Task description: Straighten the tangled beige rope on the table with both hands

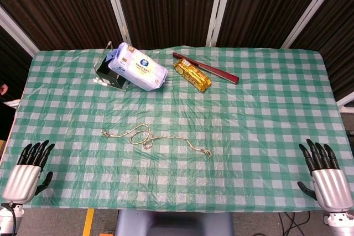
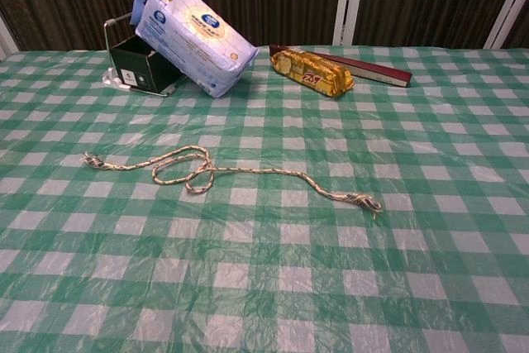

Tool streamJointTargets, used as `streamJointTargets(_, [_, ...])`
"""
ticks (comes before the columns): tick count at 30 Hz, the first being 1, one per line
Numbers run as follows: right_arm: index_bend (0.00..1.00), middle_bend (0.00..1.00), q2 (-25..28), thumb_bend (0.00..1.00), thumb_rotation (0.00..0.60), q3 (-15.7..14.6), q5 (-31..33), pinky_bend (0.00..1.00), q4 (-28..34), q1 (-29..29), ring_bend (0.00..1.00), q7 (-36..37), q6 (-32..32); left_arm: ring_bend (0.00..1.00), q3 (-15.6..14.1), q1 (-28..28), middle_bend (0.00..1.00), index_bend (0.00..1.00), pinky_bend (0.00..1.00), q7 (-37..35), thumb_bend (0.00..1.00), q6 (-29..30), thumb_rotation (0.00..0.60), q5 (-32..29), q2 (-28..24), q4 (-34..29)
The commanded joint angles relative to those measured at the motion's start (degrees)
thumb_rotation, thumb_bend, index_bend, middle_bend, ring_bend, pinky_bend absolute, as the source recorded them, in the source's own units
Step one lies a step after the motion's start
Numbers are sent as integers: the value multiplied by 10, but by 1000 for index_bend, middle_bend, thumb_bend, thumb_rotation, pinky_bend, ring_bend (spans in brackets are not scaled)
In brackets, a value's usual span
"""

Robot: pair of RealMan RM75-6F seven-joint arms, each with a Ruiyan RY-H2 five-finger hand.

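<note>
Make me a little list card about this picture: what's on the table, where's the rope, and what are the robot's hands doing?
table: green and white checked cloth
rope: beige rope, lying loose near the middle, loops towards its left end
left hand: left hand, at the near left edge, holding nothing, fingers apart
right hand: right hand, at the near right edge, holding nothing, fingers apart
far side: blue and white pack leaning on a black holder, gold packet, dark red stick
task: not yet begun

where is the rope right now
The rope lies loose near the middle of the checked table, looped toward its left end, nearer than the tissue pack, apart from both hands.
</note>
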State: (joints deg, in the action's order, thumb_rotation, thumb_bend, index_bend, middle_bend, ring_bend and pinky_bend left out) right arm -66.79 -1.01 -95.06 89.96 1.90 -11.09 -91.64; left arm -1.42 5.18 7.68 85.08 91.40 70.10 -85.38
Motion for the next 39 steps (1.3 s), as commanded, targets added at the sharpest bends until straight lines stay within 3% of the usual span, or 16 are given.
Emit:
streamJointTargets(1, [0, 0, -2, 209, 600, -1, -1, 0, 0, -3, 0, -3, 7, 0, -5, 8, 0, 0, 0, -20, 447, -17, 600, 3, 0, -2])
streamJointTargets(6, [0, 0, -3, 209, 600, 1, 4, 0, 1, -5, 0, -4, 10, 0, 0, 36, 0, 0, 0, -38, 448, -59, 600, 1, 14, 4])
streamJointTargets(14, [0, 0, -14, 208, 600, 8, 12, 0, -2, -9, 0, -22, 16, 0, 50, 106, 0, 1, 22, -31, 471, -140, 600, -42, 70, 38])
streamJointTargets(21, [0, 0, -18, 208, 600, 3, 20, 0, 2, -17, 0, -33, 42, 0, 83, 163, 0, 174, 0, -31, 470, -185, 600, -68, 161, 130])
streamJointTargets(26, [0, 0, -20, 208, 600, 5, 27, 0, 2, -18, 0, -36, 48, 0, 86, 174, 0, 252, 0, -42, 469, -202, 600, -79, 176, 151])
streamJointTargets(33, [0, 0, -21, 209, 600, 14, 51, 0, -2, -23, 0, -35, 61, 0, 93, 213, 0, 374, 0, -70, 469, -238, 600, -94, 250, 254])
streamJointTargets(39, [0, 0, -21, 208, 600, 14, 59, 0, -1, -28, 0, -39, 72, 0, 95, 230, 0, 406, 0, -82, 464, -236, 600, -95, 282, 297])
